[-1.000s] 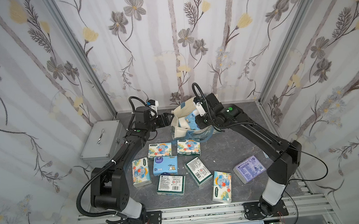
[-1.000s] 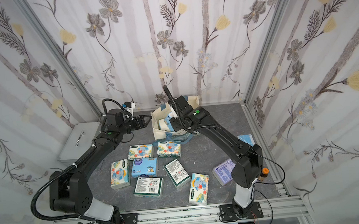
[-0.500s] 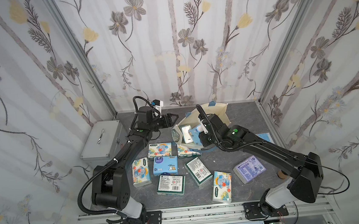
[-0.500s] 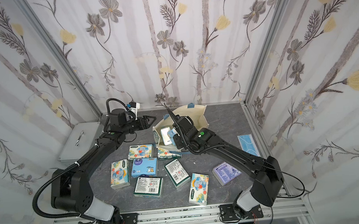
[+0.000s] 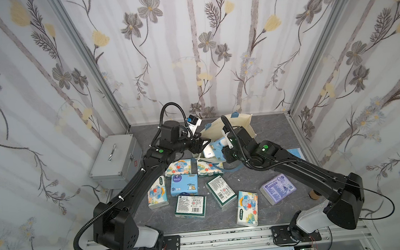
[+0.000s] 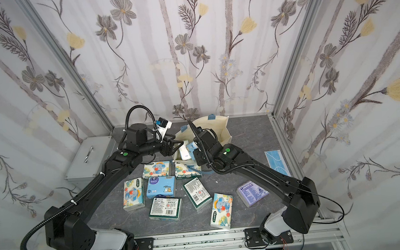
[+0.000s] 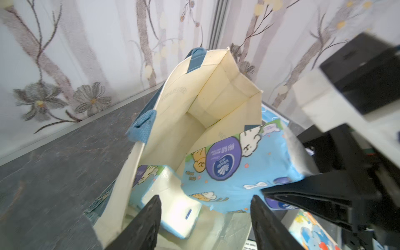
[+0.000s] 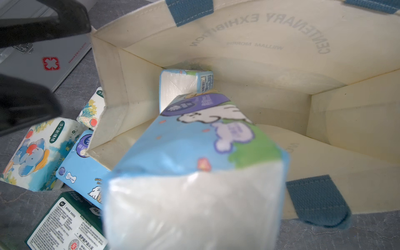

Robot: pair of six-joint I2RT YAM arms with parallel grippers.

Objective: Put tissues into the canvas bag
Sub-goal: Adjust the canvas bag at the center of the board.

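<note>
Your right fingers grasp a pack at the bag mouth, left fingers released; drop it crooked and it may catch the rim.

Bag: cream, blue handles, leaning, mouth open. Light-blue pack held tilted at bag mouth. Second pack inside bag. Eight packs on surface before bag: elephant prints, green-edged, lavender.
</note>
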